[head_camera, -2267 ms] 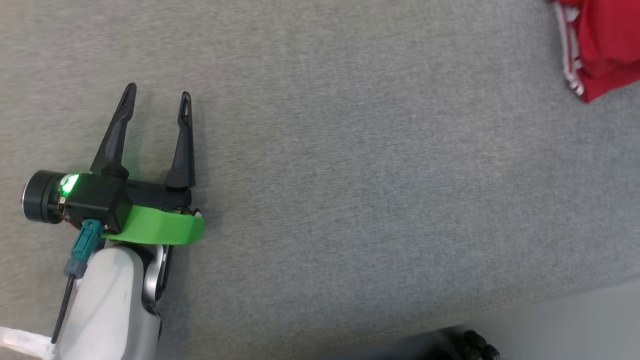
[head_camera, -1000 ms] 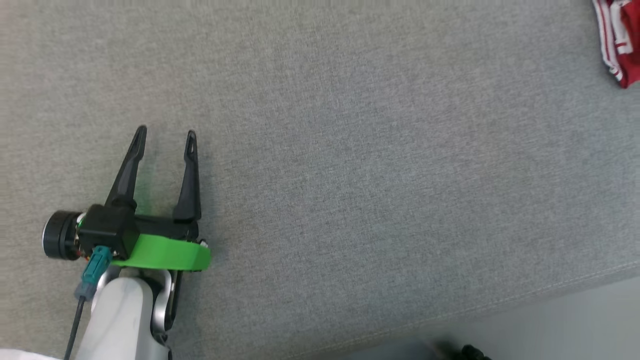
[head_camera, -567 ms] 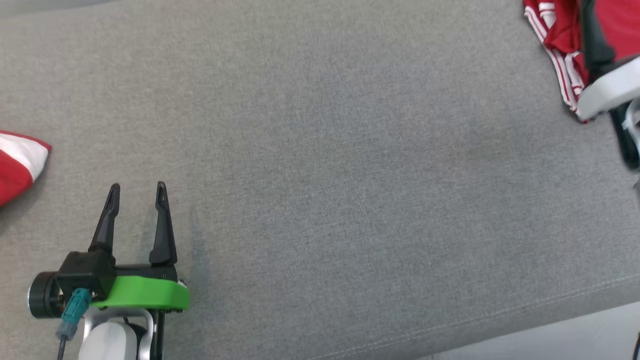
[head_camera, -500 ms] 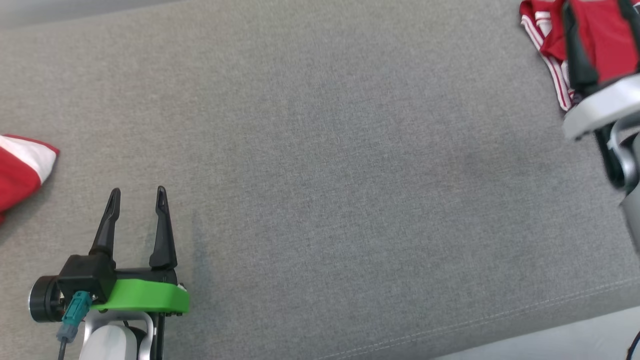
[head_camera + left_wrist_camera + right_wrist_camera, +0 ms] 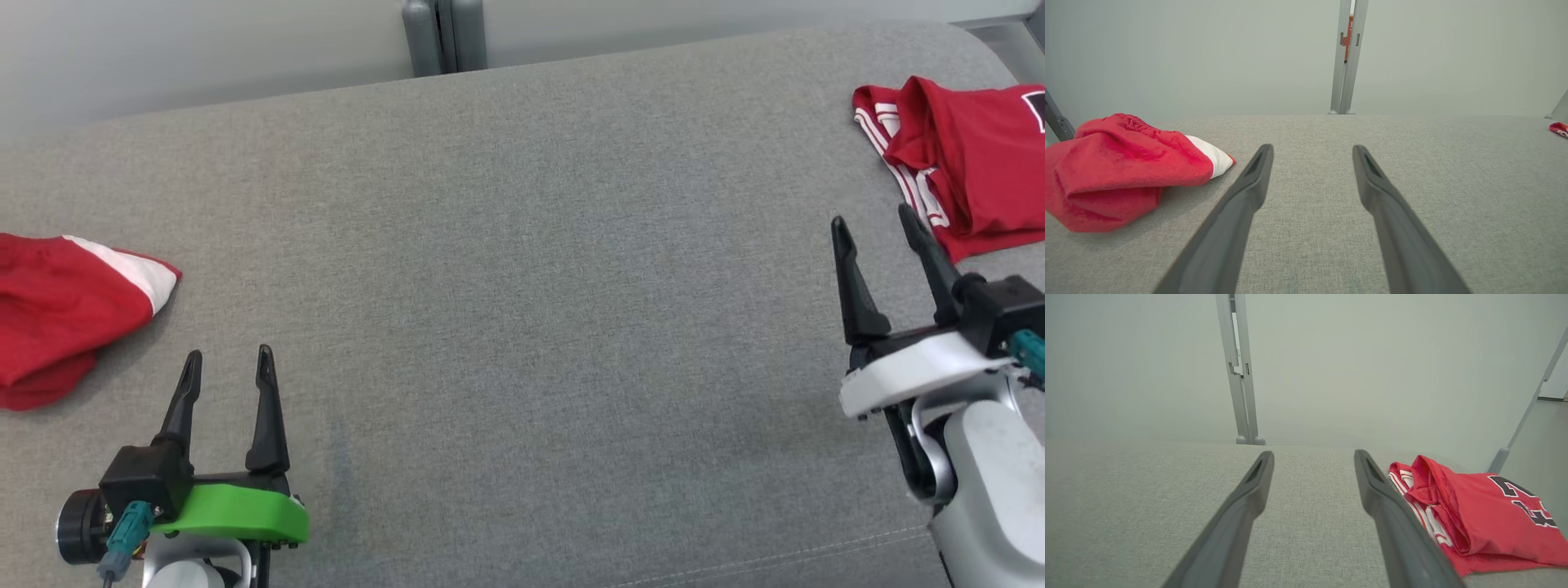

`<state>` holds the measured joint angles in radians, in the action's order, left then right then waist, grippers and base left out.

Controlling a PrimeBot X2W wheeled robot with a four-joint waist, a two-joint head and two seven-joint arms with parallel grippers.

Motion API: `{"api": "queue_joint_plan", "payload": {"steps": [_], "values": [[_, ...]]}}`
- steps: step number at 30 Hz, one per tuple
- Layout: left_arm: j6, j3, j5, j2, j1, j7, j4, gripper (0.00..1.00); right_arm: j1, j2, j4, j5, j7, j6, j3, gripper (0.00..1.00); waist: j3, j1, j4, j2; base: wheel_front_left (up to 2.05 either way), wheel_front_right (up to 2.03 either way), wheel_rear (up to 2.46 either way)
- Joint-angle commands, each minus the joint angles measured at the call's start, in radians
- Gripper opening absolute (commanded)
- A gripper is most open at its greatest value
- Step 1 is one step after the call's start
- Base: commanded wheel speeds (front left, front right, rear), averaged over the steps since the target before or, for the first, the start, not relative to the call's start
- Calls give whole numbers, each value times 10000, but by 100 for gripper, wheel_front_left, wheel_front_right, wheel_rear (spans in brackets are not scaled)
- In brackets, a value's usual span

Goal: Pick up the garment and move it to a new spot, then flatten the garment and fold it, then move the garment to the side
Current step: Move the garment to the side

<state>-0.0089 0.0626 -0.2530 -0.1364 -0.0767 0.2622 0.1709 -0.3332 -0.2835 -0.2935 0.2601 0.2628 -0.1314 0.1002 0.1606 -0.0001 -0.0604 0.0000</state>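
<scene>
Right gripper (image 5: 869, 215) has backed off the set-aside folded red jersey (image 5: 980, 155), gaping empty like left gripper (image 5: 229, 352); next, probably, grasp the crumpled red-and-white garment (image 5: 65, 318).

Grey fabric surface (image 5: 522, 327) (stitched seam (image 5: 816, 553) along near edge); grey upright post (image 5: 443, 37) behind, possibly partition frame.

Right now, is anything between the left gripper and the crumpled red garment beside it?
Nothing visible. Only bare grey cushion lies between the open left gripper and the garment, which lies apart from it, to its left.
</scene>
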Motion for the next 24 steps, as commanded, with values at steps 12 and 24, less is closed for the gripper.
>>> {"api": "queue_joint_plan", "payload": {"steps": [12, 24], "values": [[-154, -198, -33, 54, 501, 29, 273, 100, 2707, 1281, 1240, -475, 25, 14, -755, 100, -851, 1, 347, 0, 0, 0, 0], [-228, -268, -20, 138, 677, 30, 426, 100, 3371, 1828, 1393, -659, 25, 14, -707, 100, -1258, 1, 446, 0, 0, 0, 0]]}}
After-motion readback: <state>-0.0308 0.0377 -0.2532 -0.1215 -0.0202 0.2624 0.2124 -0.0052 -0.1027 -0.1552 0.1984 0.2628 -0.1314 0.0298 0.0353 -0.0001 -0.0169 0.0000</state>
